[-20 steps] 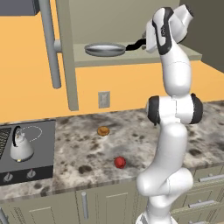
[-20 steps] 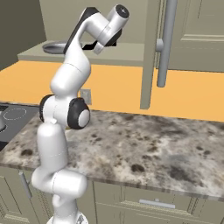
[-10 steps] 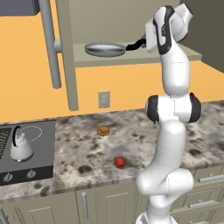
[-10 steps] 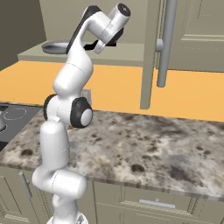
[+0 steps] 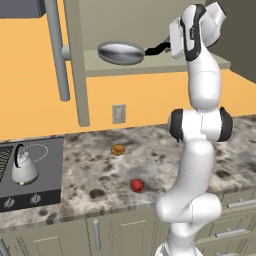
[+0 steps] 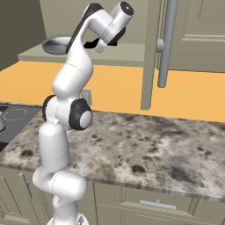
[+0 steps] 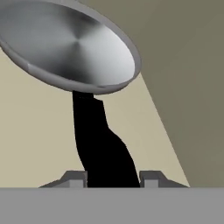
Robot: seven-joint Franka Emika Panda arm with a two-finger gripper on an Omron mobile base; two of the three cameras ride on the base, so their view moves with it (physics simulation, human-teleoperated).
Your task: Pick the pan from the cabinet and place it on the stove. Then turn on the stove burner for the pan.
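Flanking the pan [image 5: 120,53] stands the cabinet [image 5: 75,65] door, seemingly clear.

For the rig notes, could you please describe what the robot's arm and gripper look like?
The arm is glossy white, built of rounded tubular links with dark joint bands. The gripper ends in two small grey, blocky finger tips. No cables are visible.

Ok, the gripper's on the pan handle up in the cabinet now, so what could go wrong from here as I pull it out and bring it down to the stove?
1. The gripper holds the pan far out on its black handle, so the heavy bowl may sag or twist in the fingers.
2. The open cabinet door hangs left of the shelf, toward the stove; swinging left could clip it.
3. The kettle occupies one burner, so set down clear of it.
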